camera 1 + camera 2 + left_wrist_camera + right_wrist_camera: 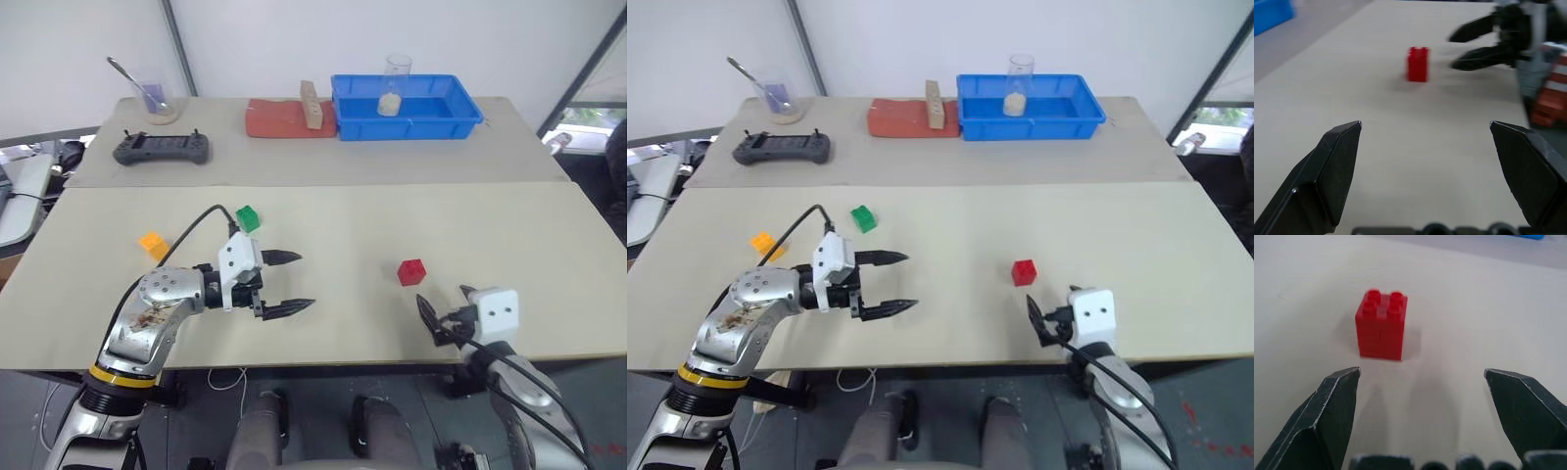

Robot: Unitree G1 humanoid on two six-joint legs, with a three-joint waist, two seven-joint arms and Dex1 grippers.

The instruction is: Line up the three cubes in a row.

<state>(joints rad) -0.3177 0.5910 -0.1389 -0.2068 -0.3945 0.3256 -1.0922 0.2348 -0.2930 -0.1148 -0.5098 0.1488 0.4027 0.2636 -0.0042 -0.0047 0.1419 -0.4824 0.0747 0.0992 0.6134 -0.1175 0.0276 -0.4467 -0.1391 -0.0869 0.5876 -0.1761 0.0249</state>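
Observation:
Three small studded cubes lie apart on the near beige table (529,245). The red cube (411,271) sits right of centre, the green cube (248,217) left of centre, and the orange-yellow cube (153,243) farther left. My left gripper (307,281) hovers open just in front of the green cube, pointing right toward the red cube (1418,63), nothing between its fingers. My right gripper (1421,370) stands open near the front edge. The red cube (1381,325) lies a little beyond its fingertips, slightly to the left of the gap.
On the far table stand a blue bin (407,128) with a clear glass (397,69), a red-orange mat (279,122) with a tall tan wooden block (311,105), a black controller (162,148) and a cup with a spoon (157,98).

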